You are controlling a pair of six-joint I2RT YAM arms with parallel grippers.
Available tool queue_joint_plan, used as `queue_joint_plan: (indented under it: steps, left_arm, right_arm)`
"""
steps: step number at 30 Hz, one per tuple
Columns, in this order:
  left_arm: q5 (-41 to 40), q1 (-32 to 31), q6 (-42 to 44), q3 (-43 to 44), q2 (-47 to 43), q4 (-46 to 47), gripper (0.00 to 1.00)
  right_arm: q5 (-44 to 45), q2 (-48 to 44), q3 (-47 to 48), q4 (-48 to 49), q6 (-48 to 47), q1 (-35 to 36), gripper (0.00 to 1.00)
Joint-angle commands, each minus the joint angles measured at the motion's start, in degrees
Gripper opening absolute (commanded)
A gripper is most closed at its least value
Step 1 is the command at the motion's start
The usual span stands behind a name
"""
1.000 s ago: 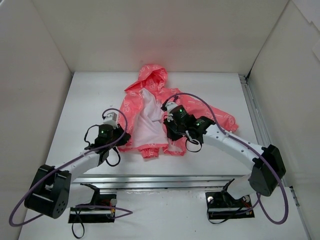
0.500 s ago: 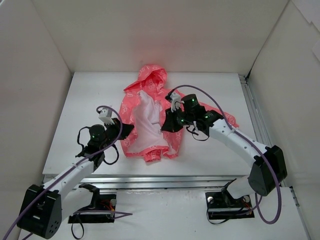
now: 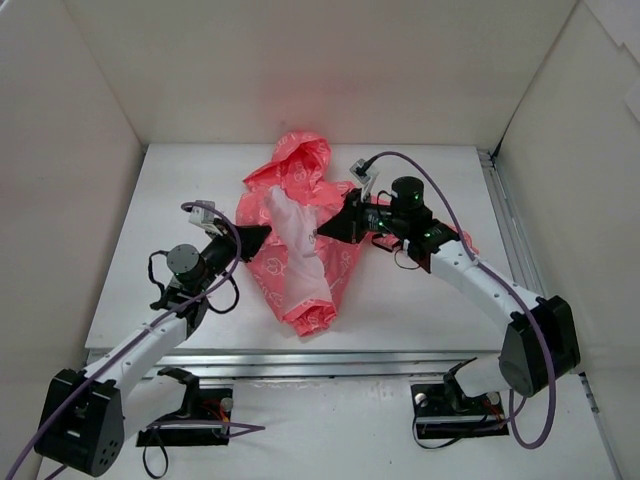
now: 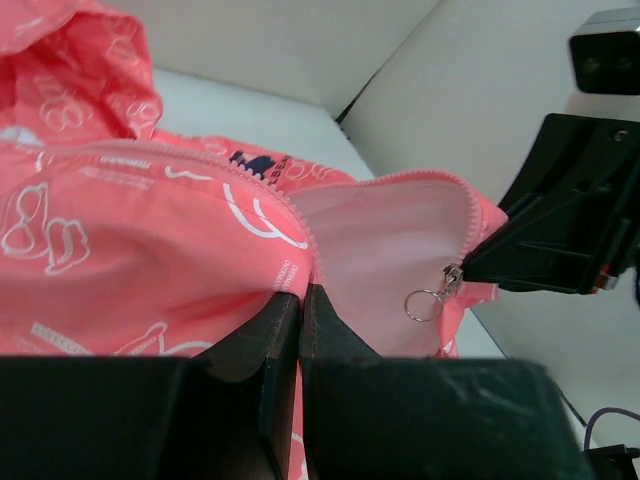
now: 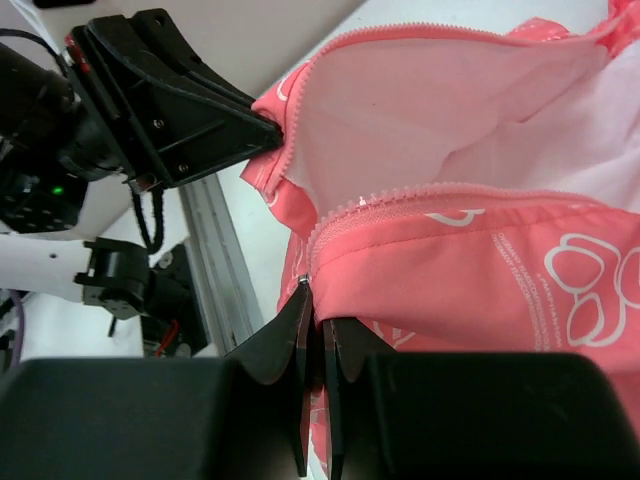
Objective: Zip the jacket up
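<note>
Top external view gives me one white bench (image 3: 430, 290) with two arms reaching over it from the near edge, the left one (image 3: 150, 330) angled up to the right and the right one (image 3: 480, 285) angled up to the left. Between them lies one jacket (image 3: 275, 270), coral pink with white print. It is bunched into a long shape at the middle of the bench, with its single hood (image 3: 303, 155) toward the far wall and the hem toward me. The front is open, and the white lining (image 3: 300, 250) shows as a strip down the centre.

I count two tools, and both are clenched on fabric. The left tool (image 3: 268, 232) bites one front edge of the jacket. In the left wrist view its fingers (image 4: 285, 320) are pressed together on the pink cloth, just beside a row of zipper teeth (image 4: 290, 215). The right tool (image 3: 320, 232) pinches the opposite front edge. In its own wrist view it (image 5: 312, 300) is closed on the lower end of that edge's teeth. Across the open lining, the left tool (image 5: 270, 125) holds the other row. That makes two rows of teeth, apart and not joined.

There is one small dark blue emblem (image 4: 258, 162) on the chest. One metal ring (image 4: 422, 303) hangs from the zipper slider, right at the tip of the right tool.
</note>
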Motion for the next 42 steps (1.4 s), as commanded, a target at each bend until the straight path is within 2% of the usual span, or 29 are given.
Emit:
queue_joint_plan:
  steps: [1,8,14,17,21,25,34,38,42]
  left_arm:
    - [4.2,0.4,0.1,3.9,1.5,13.5,0.00]
    - [9.5,0.4,-3.9,1.7,9.6,32.0,0.00]
    - [13.4,0.9,-9.4,0.8,20.4,48.6,0.00]
    - [13.1,0.9,-10.9,0.5,22.4,52.7,0.00]
    - [13.6,0.9,-10.3,1.4,21.0,51.4,0.00]
    - [13.3,0.9,-7.8,2.2,16.8,45.8,0.00]
    - [14.1,0.4,-6.1,3.9,15.5,46.1,0.00]
    - [13.9,-0.1,-3.7,3.6,13.5,43.2,0.00]
    - [13.9,-1.2,-2.3,3.3,11.9,41.9,0.00]
  right_arm:
    - [-8.9,-0.5,-1.1,17.5,6.6,-1.3,0.00]
    - [-12.3,1.6,-1.3,19.8,8.0,-2.0,0.00]
    - [-14.6,3.4,-1.4,21.5,9.4,-1.3,0.00]
    - [-15.5,4.0,-1.3,21.5,9.6,-1.1,0.00]
    - [-16.1,5.1,-1.0,21.6,9.5,-0.5,0.00]
    - [-16.9,6.1,-0.5,21.8,9.5,0.0,0.00]
    - [-20.4,6.1,1.6,22.4,7.6,4.1,0.00]
    - [-9.5,6.2,7.2,0.3,-7.5,5.2,0.00]
    - [-12.8,6.1,5.2,7.0,-3.6,5.7,0.00]
